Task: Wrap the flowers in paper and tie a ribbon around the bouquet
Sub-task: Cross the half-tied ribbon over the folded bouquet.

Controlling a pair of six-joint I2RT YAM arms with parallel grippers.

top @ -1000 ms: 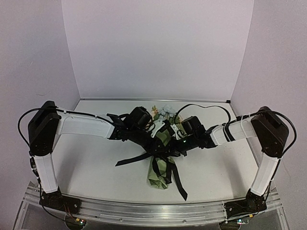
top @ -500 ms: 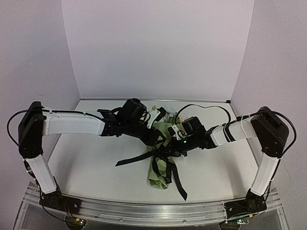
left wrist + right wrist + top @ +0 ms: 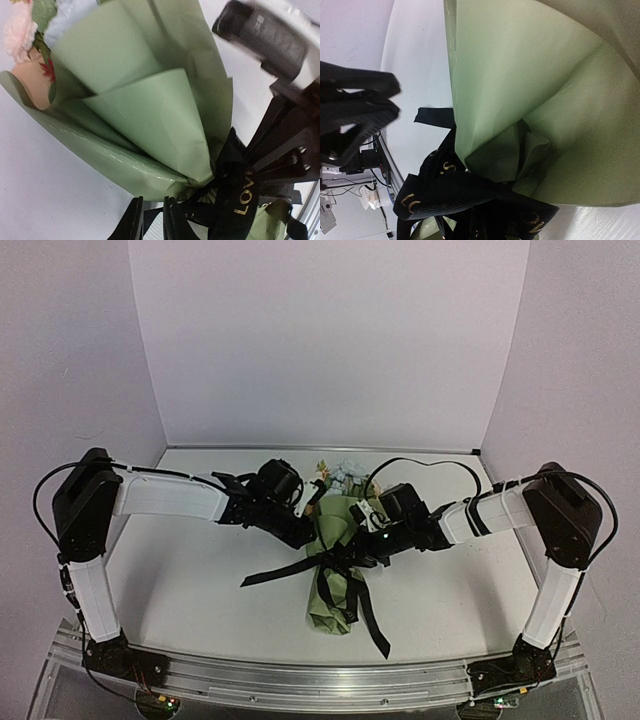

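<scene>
The bouquet lies mid-table, a sage green paper (image 3: 333, 612) cone with the flowers (image 3: 341, 474) at its far end. Black ribbon (image 3: 281, 569) is knotted round its waist, one tail running left and one toward the front. My left gripper (image 3: 316, 537) sits at the cone's left by the knot. In the left wrist view the paper (image 3: 150, 110) fills the frame with a pink bloom (image 3: 20, 30) at the top left; the left gripper (image 3: 152, 220) shows a narrow gap with a ribbon (image 3: 240, 192) strip in it. My right gripper (image 3: 362, 548) is at the knot, its fingers buried in ribbon (image 3: 450, 192) folds under the paper (image 3: 530, 75).
White walls close the table at the back and both sides. An aluminium rail (image 3: 320, 680) runs along the front edge. The right arm's black cable (image 3: 430, 461) arcs over the table to the right of the flowers. The right arm's wrist (image 3: 265, 35) hangs close beside the cone.
The left arm pulled back and up with its jaws wider, then came back down to the cone's left side and closed again. The right arm and bouquet stayed put.
</scene>
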